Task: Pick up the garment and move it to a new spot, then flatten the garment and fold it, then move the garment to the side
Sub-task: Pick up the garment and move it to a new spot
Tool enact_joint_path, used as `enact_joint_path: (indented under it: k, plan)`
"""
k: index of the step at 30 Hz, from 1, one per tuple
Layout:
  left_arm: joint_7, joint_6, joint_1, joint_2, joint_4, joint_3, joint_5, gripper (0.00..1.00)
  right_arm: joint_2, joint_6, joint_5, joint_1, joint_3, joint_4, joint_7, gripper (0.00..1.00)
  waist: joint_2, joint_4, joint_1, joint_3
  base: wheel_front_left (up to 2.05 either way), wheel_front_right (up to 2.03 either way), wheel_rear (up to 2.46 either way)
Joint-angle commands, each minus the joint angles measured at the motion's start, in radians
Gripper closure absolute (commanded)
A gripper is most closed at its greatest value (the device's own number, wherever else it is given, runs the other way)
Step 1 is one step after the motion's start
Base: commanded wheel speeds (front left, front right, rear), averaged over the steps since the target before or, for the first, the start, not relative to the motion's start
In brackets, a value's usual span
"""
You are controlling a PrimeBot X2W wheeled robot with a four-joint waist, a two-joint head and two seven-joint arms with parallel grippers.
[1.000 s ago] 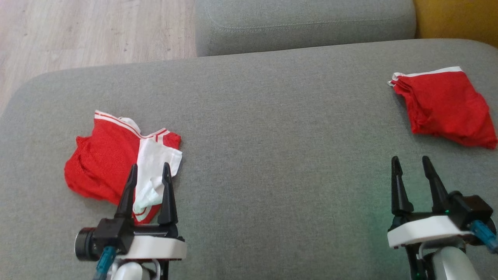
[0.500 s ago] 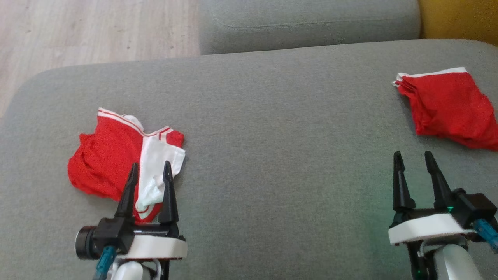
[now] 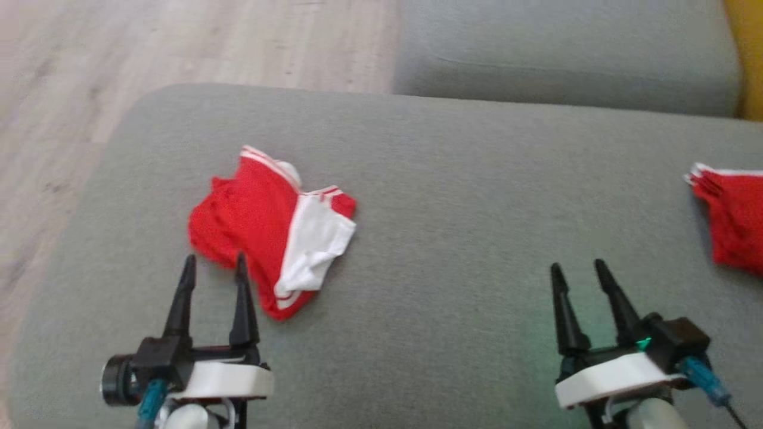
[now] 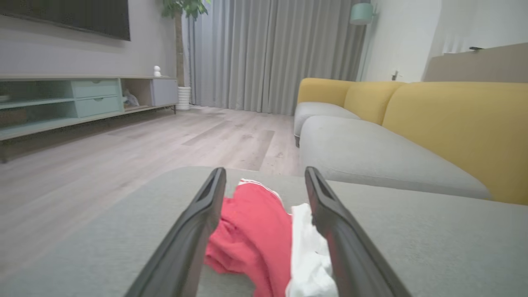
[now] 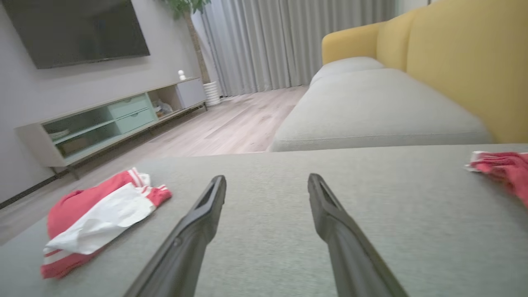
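Note:
A crumpled red garment (image 3: pixel 262 229) with a white panel and white stripes lies on the left part of the grey cushion (image 3: pixel 453 250). My left gripper (image 3: pixel 214 259) is open just in front of it, fingertips at its near left edge, nothing between them. In the left wrist view the garment (image 4: pixel 255 231) lies just beyond the open left gripper (image 4: pixel 265 171). Over bare cushion to the right, my right gripper (image 3: pixel 577 265) is open and empty. The right wrist view has the garment (image 5: pixel 95 218) far to the left of the right gripper (image 5: pixel 267 177).
A second red garment (image 3: pixel 736 223), folded with white trim, lies at the cushion's right edge and shows as the folded garment (image 5: pixel 503 169) in the right wrist view. Wooden floor (image 3: pixel 71 119) lies beyond the cushion's left edge. Another grey seat (image 3: pixel 560 53) and a yellow backrest (image 4: pixel 453 119) stand behind.
The head camera has swung left, so the cushion and both garments sit farther right in the picture. My left fingers, earlier over the white panel, now point at the garment's near left edge. Both grippers stay open.

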Motion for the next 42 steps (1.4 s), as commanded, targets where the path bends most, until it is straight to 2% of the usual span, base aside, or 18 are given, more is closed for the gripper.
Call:
enact_joint_path:
  k: [1, 11, 22, 25, 30, 36, 40, 42]
  plan:
    - [-0.005, -0.004, -0.016, 0.003, -0.032, 0.045, 0.009, 0.00, -0.004, -0.001, 0.007, -0.026, 0.039, -0.027, -0.011, 0.00, 0.0000, 0.051, 0.0000, -0.017, 0.00, 0.00, 0.00]
    - [-0.005, -0.019, 0.012, 0.002, -0.033, 0.082, 0.019, 0.00, -0.004, -0.001, 0.036, -0.024, 0.115, -0.020, -0.011, 0.00, 0.0000, 0.147, 0.0000, -0.031, 0.00, 0.00, 0.00]
    - [-0.005, -0.024, 0.013, 0.002, -0.037, 0.081, 0.018, 0.00, -0.004, -0.001, 0.037, -0.026, 0.128, -0.023, -0.011, 0.00, 0.0000, 0.168, 0.0000, -0.019, 0.00, 0.00, 0.00]
    - [-0.005, -0.044, -0.015, 0.007, -0.028, 0.075, 0.031, 0.00, -0.004, -0.001, 0.033, -0.034, 0.119, -0.025, -0.011, 0.00, 0.0000, 0.159, 0.0000, 0.001, 0.00, 0.00, 0.00]
    - [0.008, -0.101, -0.132, 0.039, 0.030, 0.031, 0.057, 0.00, -0.004, -0.001, 0.016, -0.057, 0.093, -0.035, -0.011, 0.00, 0.0000, 0.141, 0.0000, 0.062, 0.00, 0.00, 0.00]
    - [0.173, -0.174, -0.356, 0.087, 0.099, -0.078, 0.071, 0.00, -0.004, -0.001, -0.007, -0.101, 0.050, -0.064, -0.011, 0.00, 0.0000, 0.108, 0.0000, 0.156, 0.00, 0.00, 0.00]
    - [0.305, -0.189, -0.498, 0.124, 0.150, -0.203, 0.034, 0.00, -0.004, -0.001, -0.020, -0.131, 0.033, -0.079, -0.011, 0.00, 0.0000, 0.082, 0.0000, 0.208, 0.00, 0.00, 0.00]
    - [0.374, -0.189, -0.556, 0.154, 0.174, -0.289, -0.021, 0.00, -0.004, -0.001, -0.022, -0.146, 0.029, -0.083, -0.011, 0.00, 0.0000, 0.066, 0.0000, 0.231, 0.00, 0.00, 0.00]
